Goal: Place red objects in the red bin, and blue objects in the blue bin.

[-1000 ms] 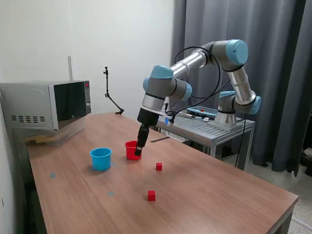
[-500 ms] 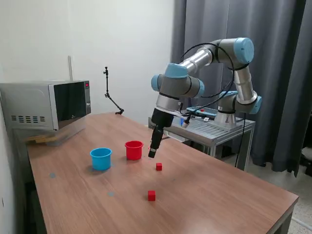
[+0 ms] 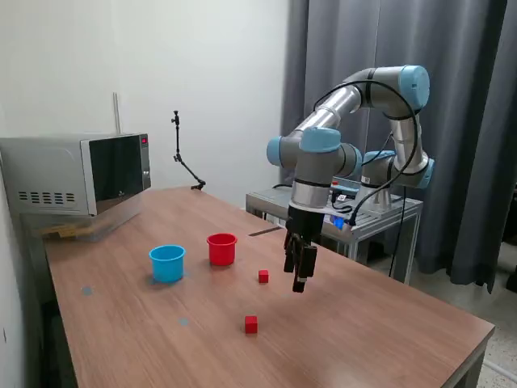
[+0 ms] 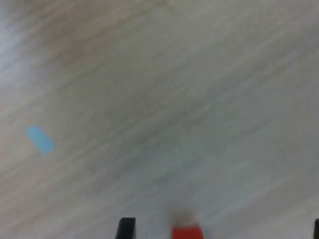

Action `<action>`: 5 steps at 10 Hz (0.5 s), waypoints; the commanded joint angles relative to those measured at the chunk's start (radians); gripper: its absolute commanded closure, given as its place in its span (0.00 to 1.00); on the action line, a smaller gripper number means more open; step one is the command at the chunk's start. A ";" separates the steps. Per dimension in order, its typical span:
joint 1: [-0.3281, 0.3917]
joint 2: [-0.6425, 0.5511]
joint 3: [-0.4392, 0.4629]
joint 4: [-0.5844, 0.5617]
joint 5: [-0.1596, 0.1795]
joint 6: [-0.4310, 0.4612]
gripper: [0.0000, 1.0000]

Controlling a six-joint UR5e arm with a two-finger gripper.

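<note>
Red cubes on the wooden counter (image 3: 363,323): one (image 3: 263,276) just beside the hanging jaws (image 3: 300,284), one (image 3: 251,324) nearer the front edge. Jaws look spread, nothing between them. Red cup (image 3: 221,249) and blue cup (image 3: 167,263) stand side by side, apart, toward the exterior view's left. Wrist view is blurred, with a red cube (image 4: 188,232) at its edge.

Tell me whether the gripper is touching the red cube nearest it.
Apart. In the exterior view the gripper hangs above the table, bare wood showing between it and the red cube.
</note>
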 commanded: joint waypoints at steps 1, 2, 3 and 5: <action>0.003 0.057 0.000 -0.001 0.005 -0.002 0.00; -0.002 0.065 0.000 -0.002 0.005 -0.010 0.00; -0.013 0.070 -0.004 -0.007 0.005 -0.024 0.00; -0.040 0.099 -0.032 -0.005 0.011 -0.124 0.00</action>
